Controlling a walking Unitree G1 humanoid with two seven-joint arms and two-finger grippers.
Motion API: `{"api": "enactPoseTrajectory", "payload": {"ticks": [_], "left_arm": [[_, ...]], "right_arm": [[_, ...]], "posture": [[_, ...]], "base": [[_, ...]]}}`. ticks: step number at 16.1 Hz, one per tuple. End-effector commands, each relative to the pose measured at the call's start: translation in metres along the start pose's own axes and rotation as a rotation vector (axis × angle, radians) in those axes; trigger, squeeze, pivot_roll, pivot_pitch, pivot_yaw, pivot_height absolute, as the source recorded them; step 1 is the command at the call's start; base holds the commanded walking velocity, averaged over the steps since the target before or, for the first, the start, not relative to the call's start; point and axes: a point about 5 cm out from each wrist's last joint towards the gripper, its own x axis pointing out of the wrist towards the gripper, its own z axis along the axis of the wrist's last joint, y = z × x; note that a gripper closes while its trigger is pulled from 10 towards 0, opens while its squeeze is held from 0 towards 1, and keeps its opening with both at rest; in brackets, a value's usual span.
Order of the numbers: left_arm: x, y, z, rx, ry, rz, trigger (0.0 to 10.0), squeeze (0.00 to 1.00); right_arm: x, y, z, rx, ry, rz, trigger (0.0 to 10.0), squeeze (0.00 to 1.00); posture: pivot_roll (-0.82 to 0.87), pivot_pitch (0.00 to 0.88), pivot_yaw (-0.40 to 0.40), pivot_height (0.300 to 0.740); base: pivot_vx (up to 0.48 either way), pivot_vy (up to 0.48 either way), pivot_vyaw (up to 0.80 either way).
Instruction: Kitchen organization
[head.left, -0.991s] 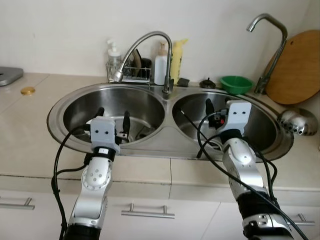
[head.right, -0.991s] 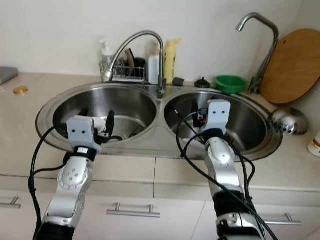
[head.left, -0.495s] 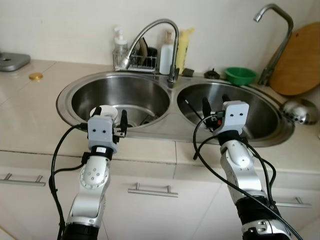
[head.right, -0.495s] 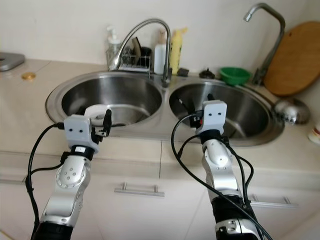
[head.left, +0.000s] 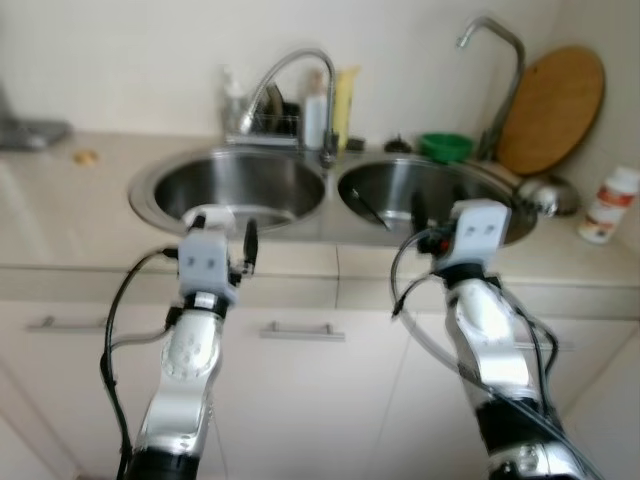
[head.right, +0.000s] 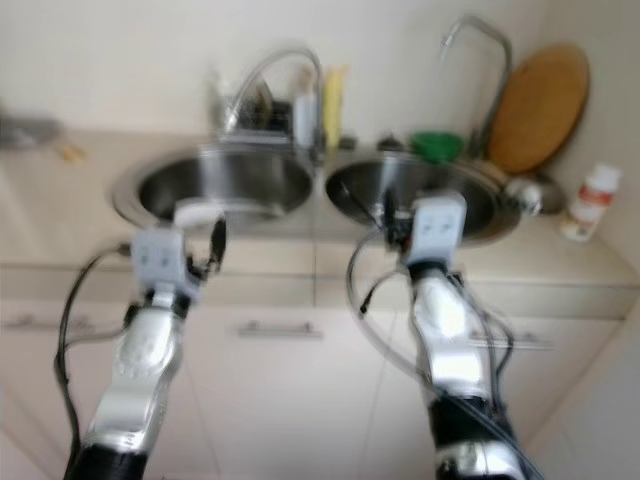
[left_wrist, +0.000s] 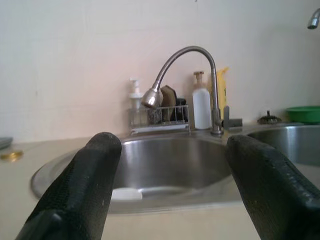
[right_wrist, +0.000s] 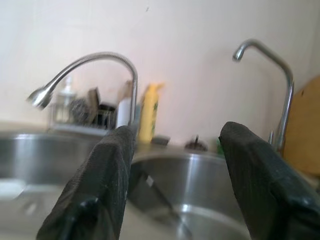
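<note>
A double sink (head.left: 160, 180) of steel sits in the pale counter (head.left: 60, 215), with two bowls side by side. Both arms are raised in front of the counter edge. The left gripper (head.left: 222, 235) hovers at 6 o'clock from the left bowl, its fingers (left_wrist: 85, 185) spread wide and holding nothing. The right gripper (head.left: 435, 215) hovers at 6 o'clock from the right bowl, fingers (right_wrist: 102, 185) also apart and empty. A white dish (left_wrist: 127, 193) lies in the left bowl. A bent tap (head.left: 290, 75) rises between the bowls; behind it stand a wire rack (left_wrist: 159, 117), a white bottle (left_wrist: 201, 107) and a yellow bottle (right_wrist: 148, 112). At 1 o'clock a green bowl (head.left: 445, 146), a second tap (head.left: 500, 70) and a round wooden board (head.left: 552, 105) line the wall. A white jar (head.left: 610, 205) stands at 3 o'clock on the counter.
</note>
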Motion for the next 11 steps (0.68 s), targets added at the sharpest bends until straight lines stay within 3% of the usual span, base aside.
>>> {"api": "enactPoseTrajectory", "payload": {"ticks": [1, 6, 7, 8, 10, 11], "left_arm": [[0.004, -0.003, 0.005, -0.001, -0.023, -0.014, 10.0, 0.00], [-0.006, -0.012, -0.009, -0.011, 0.051, -0.068, 10.0, 0.00], [-0.017, -0.023, -0.026, -0.001, 0.145, -0.143, 10.0, 0.00], [-0.017, -0.023, -0.026, -0.001, 0.145, -0.143, 10.0, 0.00], [-0.027, -0.032, -0.037, -0.004, 0.213, -0.202, 10.0, 0.00], [-0.041, -0.045, -0.051, 0.022, 0.294, -0.305, 10.0, 0.00]], "right_arm": [[0.001, -0.005, 0.004, -0.017, -0.013, -0.011, 10.0, 0.00], [-0.014, -0.001, -0.008, -0.030, 0.044, 0.018, 10.0, 0.00], [-0.030, -0.001, -0.024, -0.061, 0.141, 0.032, 10.0, 0.00], [-0.030, -0.001, -0.024, -0.061, 0.141, 0.032, 10.0, 0.00], [-0.042, -0.001, -0.038, -0.096, 0.233, 0.047, 10.0, 0.00], [-0.062, -0.006, -0.059, -0.148, 0.379, 0.048, 10.0, 0.00]], "posture": [[0.05, 0.000, -0.051, 0.740], [0.05, 0.000, -0.052, 0.740], [0.05, 0.000, -0.054, 0.740], [0.05, 0.000, -0.054, 0.740], [0.05, 0.000, -0.053, 0.740], [0.05, 0.000, -0.053, 0.740]], "base": [[0.000, 0.000, 0.00], [0.000, 0.000, 0.00], [0.000, 0.371, 0.00], [0.000, 0.371, 0.00], [0.000, 0.467, -0.80], [0.000, 0.454, -0.80]]}}
